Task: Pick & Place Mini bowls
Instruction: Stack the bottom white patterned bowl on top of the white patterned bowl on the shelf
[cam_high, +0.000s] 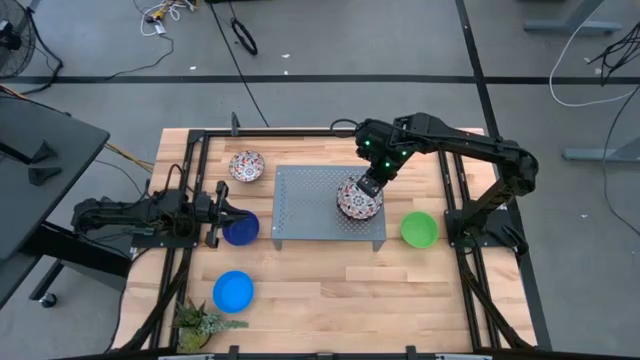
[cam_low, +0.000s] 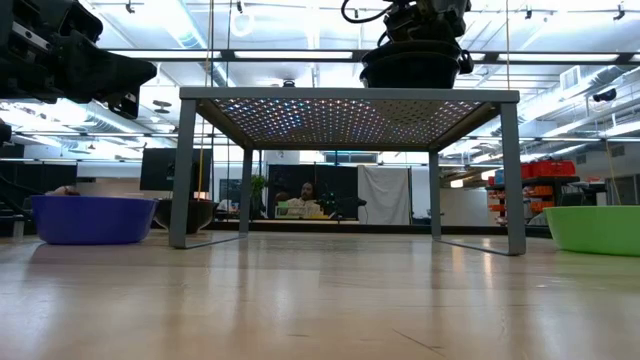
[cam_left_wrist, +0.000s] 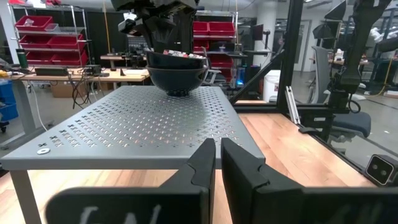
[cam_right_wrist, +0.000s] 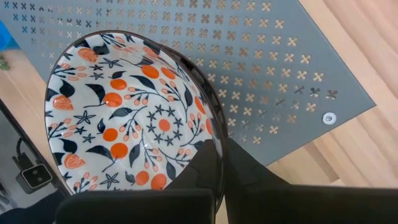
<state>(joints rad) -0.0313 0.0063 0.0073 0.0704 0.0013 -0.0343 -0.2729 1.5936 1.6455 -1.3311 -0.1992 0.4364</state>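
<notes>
My right gripper (cam_right_wrist: 217, 152) is shut on a white mini bowl with red-and-dark flowers (cam_high: 358, 197), at the right part of the grey perforated tray (cam_high: 310, 215). A second flowered bowl (cam_high: 247, 166) stands on the table beyond the tray's far left corner. A dark blue bowl (cam_high: 240, 228) stands left of the tray, a bright blue bowl (cam_high: 233, 291) near the front left, and a green bowl (cam_high: 419, 229) right of the tray. My left gripper (cam_high: 222, 212) waits at the left, level and shut on nothing, well above the dark blue bowl. My right gripper pinches the flowered bowl's rim (cam_right_wrist: 214, 134), one finger inside the bowl and one outside against its dark wall. The fingers come steeply from above, slanting from the far right. The bowl stays upright, mouth up, its foot (cam_left_wrist: 177, 93) in another dark bowl on the tray; whether it rests there I cannot tell.
A small spiky plant (cam_high: 200, 322) stands at the front left corner. The tray stands on thin legs (cam_low: 183, 170) with open room under it. Bare wood lies in front of the tray. Black frame rails (cam_high: 455, 190) run along both sides of the table.
</notes>
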